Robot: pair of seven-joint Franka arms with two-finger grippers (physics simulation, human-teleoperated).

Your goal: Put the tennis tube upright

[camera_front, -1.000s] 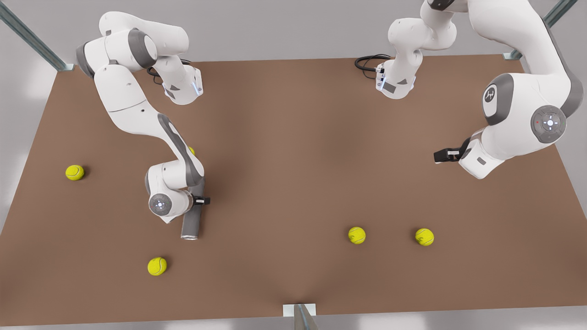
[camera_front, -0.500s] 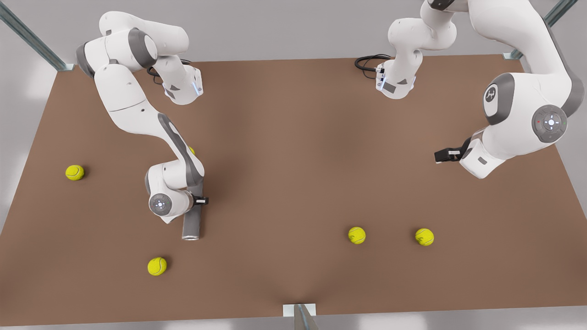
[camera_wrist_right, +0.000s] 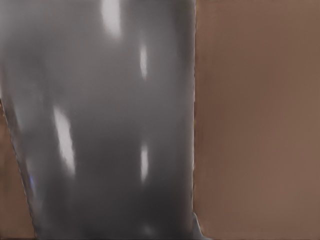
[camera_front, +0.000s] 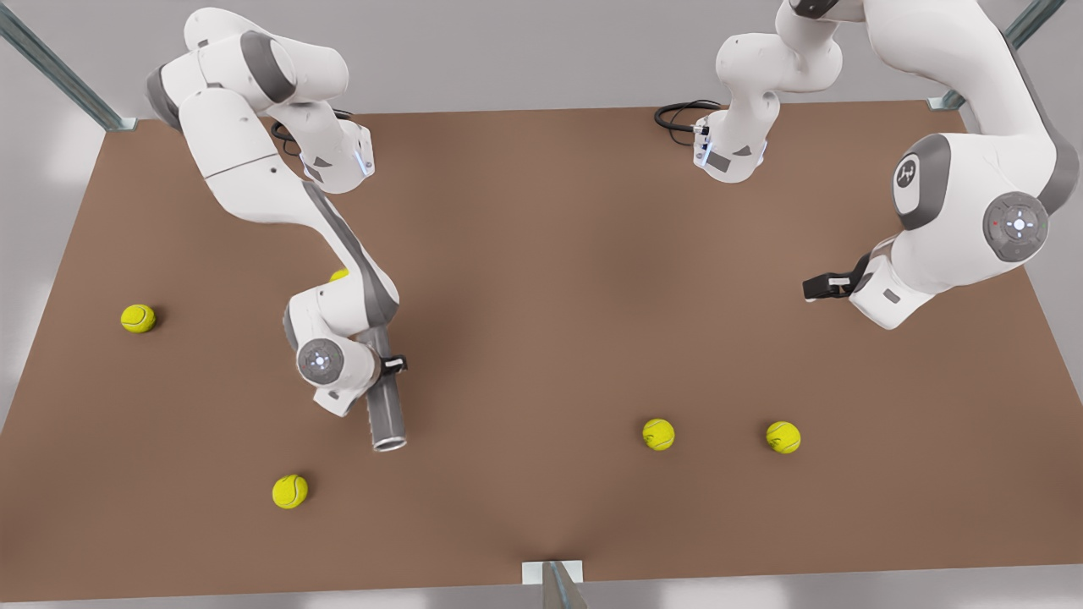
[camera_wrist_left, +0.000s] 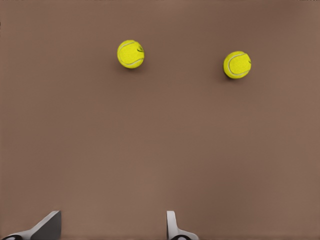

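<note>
**Right gripper clamping grey tube, left arm waiting**

Going left to right across the front view: a fuzzy yellow ball (camera_front: 137, 318) is sitting near the left edge of the flat matte brown table (camera_front: 541, 279). Another ball (camera_front: 289, 491) is lying nearer the front edge. A third one (camera_front: 338, 275) is peeking out behind the glossy white arm.

The right gripper (camera_front: 385, 364) is gripping the tennis tube (camera_front: 385, 406), fingers closed across its middle. The tube is a smooth glossy grey cylinder, tilted, its silvery rim (camera_front: 389, 442) pointing toward the front edge; whether it is touching the table, can't tell. In the right wrist view the tube (camera_wrist_right: 105, 120) is sitting close up, soft highlights running along its curved wall.

Two more balls (camera_front: 657, 434) (camera_front: 783, 437) are lying apart on the front view's right.

The left gripper (camera_front: 814, 288) is waiting above the table at the front view's right, holding nothing. The left wrist view is showing its fingertips (camera_wrist_left: 172, 225) spread wide, both balls (camera_wrist_left: 130, 54) (camera_wrist_left: 237, 64) beyond.
</note>
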